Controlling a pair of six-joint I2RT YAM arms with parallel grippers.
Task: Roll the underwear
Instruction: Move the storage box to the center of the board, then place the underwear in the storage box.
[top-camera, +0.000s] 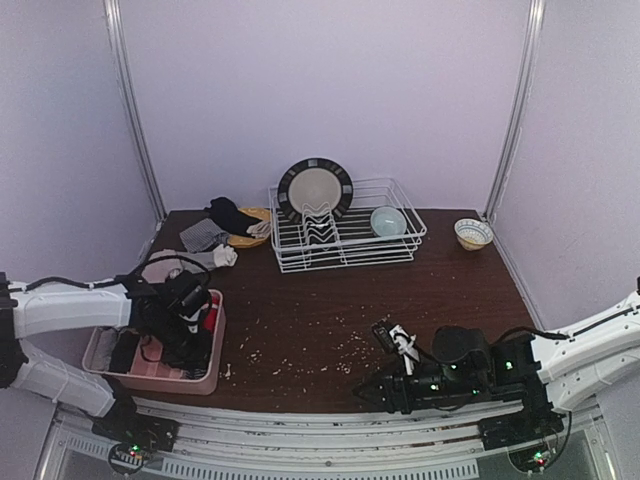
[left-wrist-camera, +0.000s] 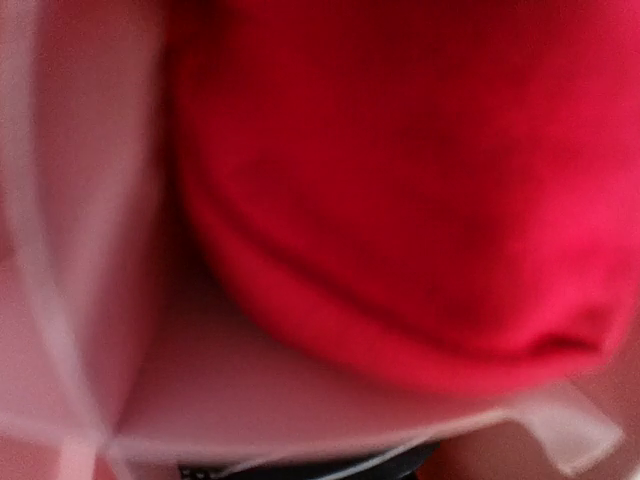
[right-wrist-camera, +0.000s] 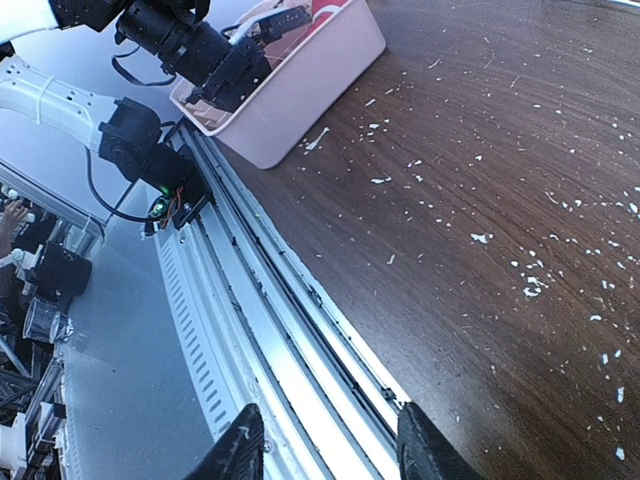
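Observation:
The red underwear (top-camera: 210, 318) lies in the right end of the pink tray (top-camera: 214, 378). In the left wrist view it fills the frame as a blurred red bulge (left-wrist-camera: 400, 180) against the pink tray wall (left-wrist-camera: 250, 400). My left gripper (top-camera: 190, 335) reaches down into the tray beside the red cloth; its fingers are hidden. More underwear lies at the back left: a black piece (top-camera: 230, 212), a grey piece (top-camera: 203, 236) and a pale piece (top-camera: 222, 257). My right gripper (top-camera: 372, 388) (right-wrist-camera: 330, 455) is open and empty, low over the table's near rail.
A white wire dish rack (top-camera: 400, 245) holds a plate (top-camera: 315, 188) and a bowl (top-camera: 388, 220). A small bowl (top-camera: 473, 233) stands at the back right. The small black and white thing (top-camera: 395, 340) is the camera on my right gripper. Crumbs dot the tabletop. The right wrist view shows the tray (right-wrist-camera: 300, 90).

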